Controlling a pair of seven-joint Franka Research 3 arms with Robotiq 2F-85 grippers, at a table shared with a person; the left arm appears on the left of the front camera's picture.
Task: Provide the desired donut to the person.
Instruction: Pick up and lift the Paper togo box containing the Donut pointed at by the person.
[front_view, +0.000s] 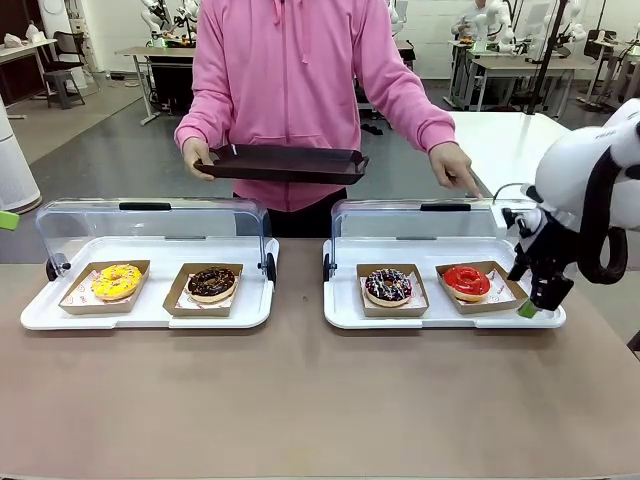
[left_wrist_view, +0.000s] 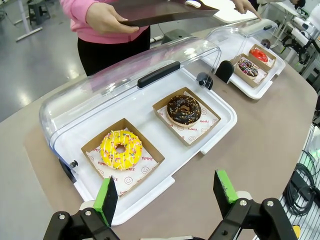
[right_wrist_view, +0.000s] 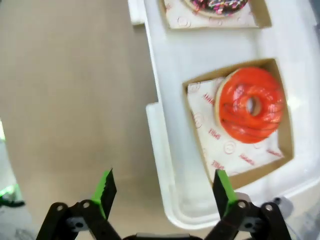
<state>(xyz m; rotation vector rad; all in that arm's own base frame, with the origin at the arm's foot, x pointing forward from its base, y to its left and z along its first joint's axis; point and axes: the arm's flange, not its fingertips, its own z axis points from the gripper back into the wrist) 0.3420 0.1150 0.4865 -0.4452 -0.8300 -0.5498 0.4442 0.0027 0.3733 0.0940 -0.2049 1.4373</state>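
Observation:
The person (front_view: 290, 70) in a pink hoodie stands across the table and holds a dark tray (front_view: 285, 163) in one hand. Their other hand (front_view: 455, 168) points down at the back of the right display case, above the red glazed donut (front_view: 467, 281). That red donut (right_wrist_view: 251, 105) lies in a brown paper boat. My right gripper (front_view: 540, 303) hangs open at the case's right edge, just beside it; in the right wrist view the gripper (right_wrist_view: 164, 187) is over the tray's rim, with nothing between its fingers. My left gripper (left_wrist_view: 169, 192) is open and held above the table in front of the left case.
A sprinkled chocolate donut (front_view: 388, 286) shares the right white tray (front_view: 345, 312) with the red one. The left tray (front_view: 40, 315) holds a yellow donut (front_view: 116, 281) and a chocolate donut (front_view: 212, 284). Both clear lids (front_view: 150, 222) are flipped back. Bare brown tabletop (front_view: 300, 400) lies in front.

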